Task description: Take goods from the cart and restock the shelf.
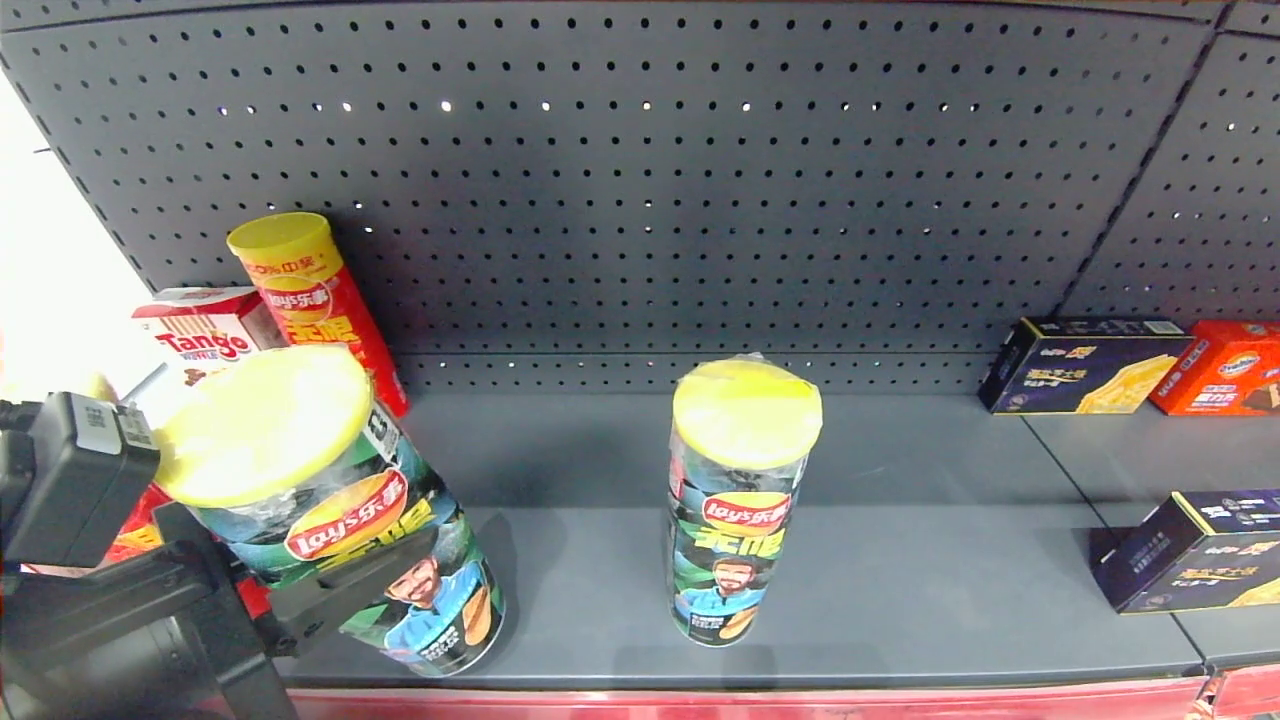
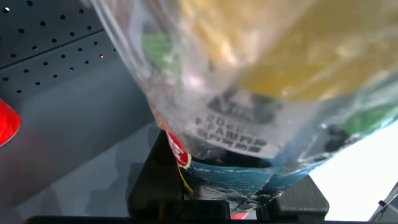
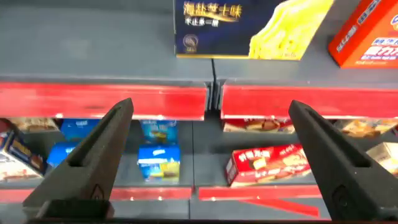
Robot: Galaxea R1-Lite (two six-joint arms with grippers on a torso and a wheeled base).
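My left gripper is clamped across the middle of a green cardboard crisp tube with a yellow plastic lid, which is tilted over the left front of the grey metal shelf. I judge the tube light and stiff, with a slippery film wrap, so I would grip the body, never the lid. My right gripper has its fingers apart and holds nothing. Farther in, a matching green tube stands upright, and a red tube stands at the back.

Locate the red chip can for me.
Head view: the red chip can stands at the back left of the shelf, against the pegboard, beside the wafer box and behind the green can.
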